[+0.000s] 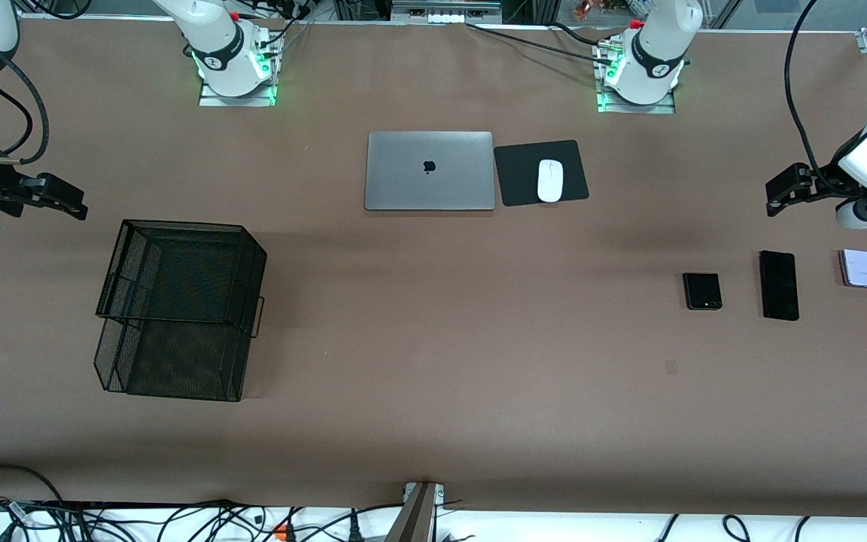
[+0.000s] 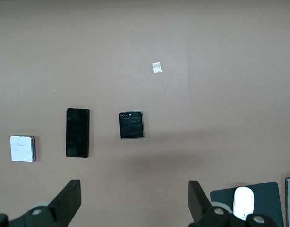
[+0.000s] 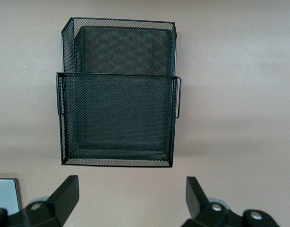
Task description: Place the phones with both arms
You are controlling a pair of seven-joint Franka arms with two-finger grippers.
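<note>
While both arms wait with jaws spread — left gripper (image 1: pixel 780 197) above the three phones (image 1: pixel 779 285) at its table end, right gripper (image 1: pixel 65 202) near the mesh basket (image 1: pixel 177 309) — nothing is grasped, so the next move is probably lowering the left gripper squarely over one phone.

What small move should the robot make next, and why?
Probably the left pincer should come down over the small black phone, the phone closest to it. Both pincers are open and empty, and all three phones still lie flat on the table; the right pincer waits near the mesh basket.
</note>
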